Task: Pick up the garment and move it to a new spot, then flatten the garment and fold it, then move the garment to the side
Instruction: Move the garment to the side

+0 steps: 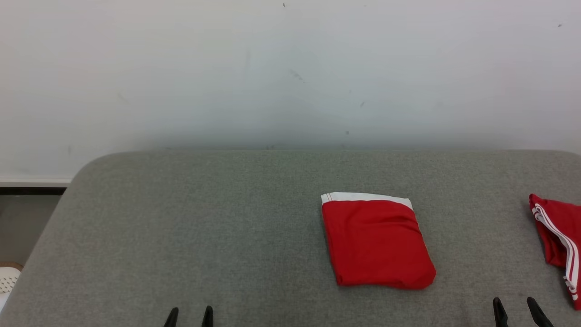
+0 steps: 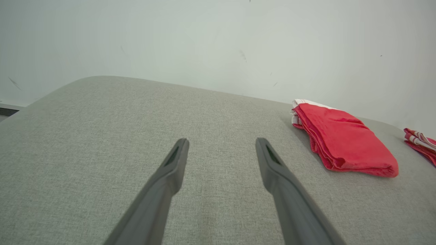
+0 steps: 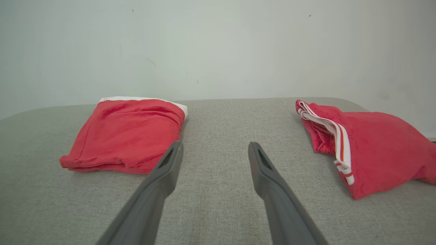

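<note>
- Head view: left gripper (image 1: 189, 315) shows as two dark tips, the rest cut off by the bottom edge. It is well left of the garment (image 1: 374, 243) and nearer the robot.
- Left wrist view: its fingers are spread wide with nothing between them and no cloth touched. The garment sits off to the upper right, apart from them. Can't tell if the tips rest on the pad (image 1: 181, 227).
- Right gripper (image 1: 517, 311): tips only in head view, also cut off at the bottom. It is right of the garment and nearer the robot.
- Right wrist view: its fingers are just as wide apart and empty. The left finger overlaps the garment's near corner in this view. Contact can't be told, and head view shows a gap.
- Garment: red, folded into a tidy rectangle with a white band along the far edge. It lies flat on the grey pad.
- The garment's inner layers are hidden. Left wrist view shows stacked fold edges along one side.
- Second piece (image 1: 560, 245): red with white stripes, loosely bunched, well right of the garment. It is cut off by the right edge in head view. In right wrist view its far end also runs out of frame.
- White thing (image 1: 8, 279): pale with small holes, far left of the garment and off the pad. It is cut off at the frame edge, so it can't be identified.
- Wall (image 1: 290, 68): plain, behind the garment, with a few small dark marks.
</note>
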